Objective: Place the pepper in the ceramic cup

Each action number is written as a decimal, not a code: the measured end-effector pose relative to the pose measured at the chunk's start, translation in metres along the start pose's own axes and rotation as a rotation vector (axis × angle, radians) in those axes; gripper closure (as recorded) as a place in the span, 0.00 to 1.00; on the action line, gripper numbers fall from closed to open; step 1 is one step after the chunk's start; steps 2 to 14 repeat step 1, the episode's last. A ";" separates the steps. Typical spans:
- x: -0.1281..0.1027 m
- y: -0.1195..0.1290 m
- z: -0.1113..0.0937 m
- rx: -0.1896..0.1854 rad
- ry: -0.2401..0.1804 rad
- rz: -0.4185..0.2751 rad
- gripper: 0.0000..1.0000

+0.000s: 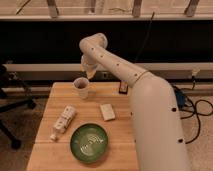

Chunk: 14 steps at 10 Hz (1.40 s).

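The ceramic cup (81, 87) is small and whitish with a dark inside. It stands upright near the back left of the wooden table (55, 97). My gripper (91, 73) hangs from the white arm just above and to the right of the cup, clear of its rim. The pepper does not show anywhere; nothing reddish is visible at the gripper or on the table, and the cup's inside is too dark to read.
A round green plate (89, 142) sits at the table's front. A white packet (62, 121) lies left of it. A pale block (107, 111) lies mid-table. A small dark object (122, 88) sits at the back edge. A black chair (7, 102) stands to the left.
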 end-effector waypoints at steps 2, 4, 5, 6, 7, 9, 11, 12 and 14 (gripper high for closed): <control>-0.002 -0.002 0.000 0.000 -0.002 -0.003 0.80; -0.002 -0.002 0.000 0.000 -0.002 -0.003 0.80; -0.002 -0.002 0.000 0.000 -0.002 -0.003 0.80; -0.002 -0.002 0.000 0.000 -0.002 -0.003 0.80; -0.002 -0.002 0.000 0.000 -0.002 -0.003 0.80; -0.002 -0.002 0.000 0.000 -0.002 -0.003 0.80; -0.002 -0.002 0.000 0.000 -0.002 -0.003 0.80; -0.002 -0.002 0.000 0.000 -0.002 -0.003 0.80; -0.002 -0.002 0.000 0.000 -0.002 -0.003 0.80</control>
